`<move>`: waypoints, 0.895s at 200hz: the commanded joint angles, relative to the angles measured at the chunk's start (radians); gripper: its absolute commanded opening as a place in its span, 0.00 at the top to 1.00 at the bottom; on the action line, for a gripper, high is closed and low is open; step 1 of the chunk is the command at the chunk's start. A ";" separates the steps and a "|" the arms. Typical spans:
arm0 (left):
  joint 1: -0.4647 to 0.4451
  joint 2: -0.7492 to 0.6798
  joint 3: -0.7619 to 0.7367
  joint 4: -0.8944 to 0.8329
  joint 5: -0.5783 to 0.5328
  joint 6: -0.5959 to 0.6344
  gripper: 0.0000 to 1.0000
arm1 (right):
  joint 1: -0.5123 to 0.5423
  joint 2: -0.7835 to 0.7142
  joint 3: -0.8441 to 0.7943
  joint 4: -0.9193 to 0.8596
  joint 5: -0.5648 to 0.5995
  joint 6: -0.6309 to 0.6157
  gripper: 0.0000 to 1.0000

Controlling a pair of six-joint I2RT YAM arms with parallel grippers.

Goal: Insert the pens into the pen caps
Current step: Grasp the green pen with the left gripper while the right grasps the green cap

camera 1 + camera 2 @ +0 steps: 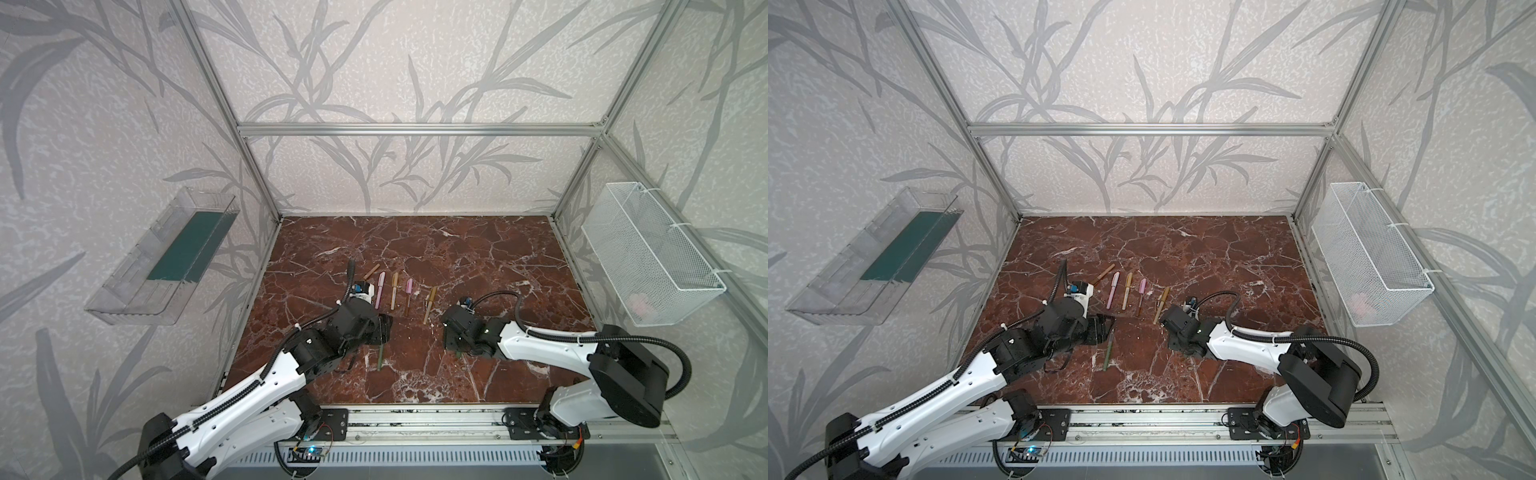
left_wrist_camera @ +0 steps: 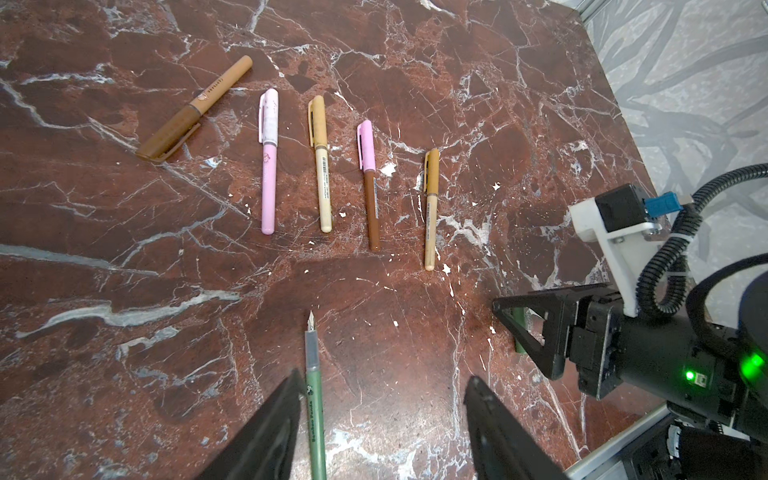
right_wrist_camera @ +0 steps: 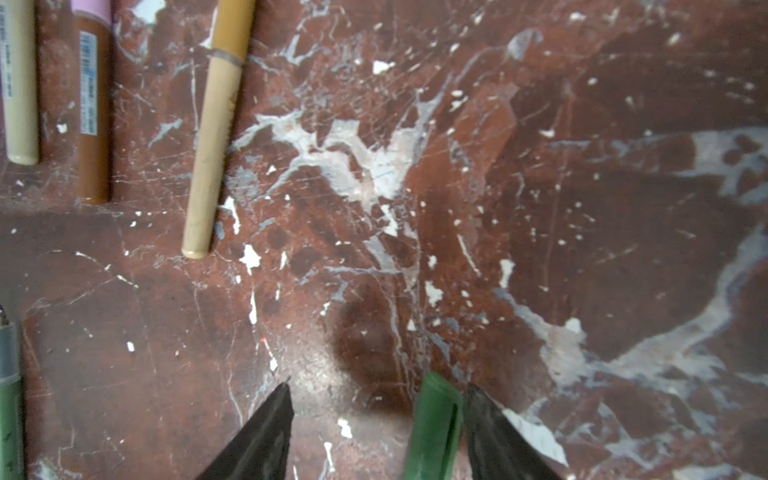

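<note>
Marble tabletop [image 2: 124,291]: green pen [image 2: 314,399] lies inside the spread left gripper [image 2: 384,378].

In a top view the left arm [image 1: 245,395] enters from lower left and the right arm [image 1: 536,338] from lower right. Left gripper [image 2: 384,378] and right gripper [image 3: 379,387]: jaws parted, angled downward.

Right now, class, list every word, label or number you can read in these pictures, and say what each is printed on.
"Bamboo Panda": on the barrel of the uncapped green pen.
Row of capital letters on the tan-and-brown pen: too small to read.
Sticker labels on the thick cream pen, the pink-capped brown pen and the thin cream pen: blurred, unreadable.
No other readable text.
</note>
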 commanded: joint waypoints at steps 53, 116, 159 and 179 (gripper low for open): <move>0.004 0.010 0.012 -0.006 -0.025 0.003 0.36 | 0.112 0.061 0.072 -0.237 0.122 -0.012 0.41; 0.004 -0.007 -0.001 -0.008 -0.028 -0.006 0.36 | 0.112 0.156 0.057 -0.188 0.095 -0.013 0.67; 0.004 -0.015 -0.007 -0.012 -0.029 -0.007 0.36 | 0.109 0.186 0.070 -0.178 0.088 -0.021 0.84; 0.003 -0.020 -0.013 -0.013 -0.025 -0.007 0.36 | 0.106 0.187 0.071 -0.167 0.074 -0.027 0.94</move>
